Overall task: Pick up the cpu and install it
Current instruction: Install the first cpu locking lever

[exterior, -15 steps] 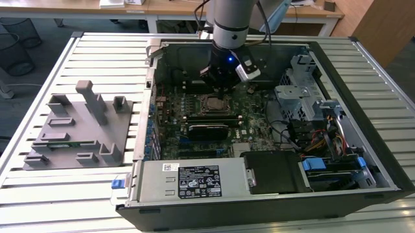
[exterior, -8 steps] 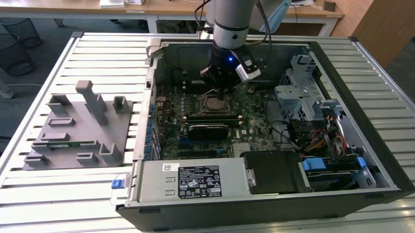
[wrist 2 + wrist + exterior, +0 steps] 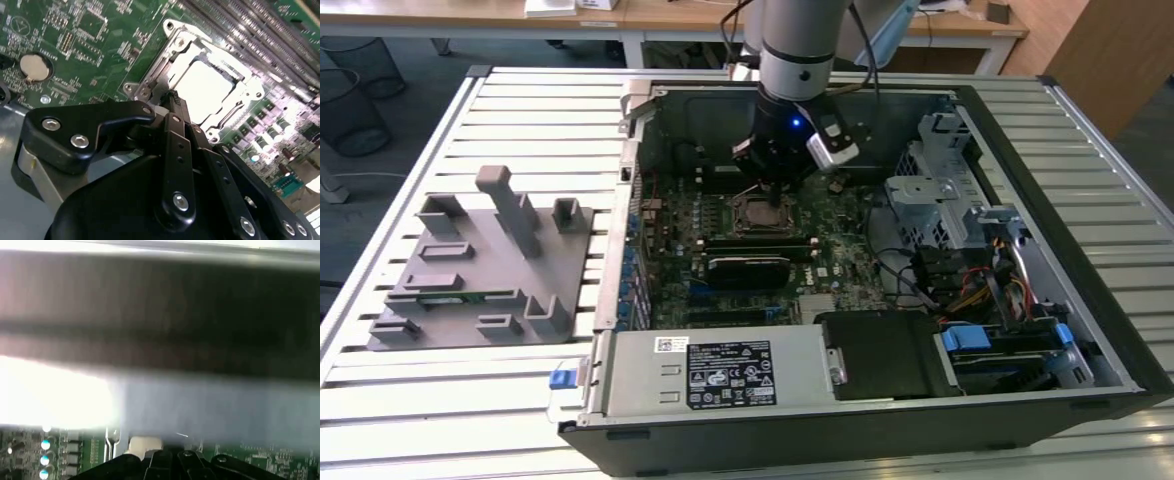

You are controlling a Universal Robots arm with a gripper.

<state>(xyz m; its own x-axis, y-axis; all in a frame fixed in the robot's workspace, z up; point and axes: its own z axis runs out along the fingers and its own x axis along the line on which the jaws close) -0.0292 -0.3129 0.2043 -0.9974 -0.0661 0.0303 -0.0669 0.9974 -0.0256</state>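
Cpu (image 3: 206, 90) seated in socket frame (image 3: 172, 60) on motherboard (image 3: 80, 35); placement looks done. Gripper (image 3: 172, 97) at socket edge, holding nothing, fingers pressed together.

Wooden desks (image 3: 654, 15) and wire bins (image 3: 350, 95) stand behind.
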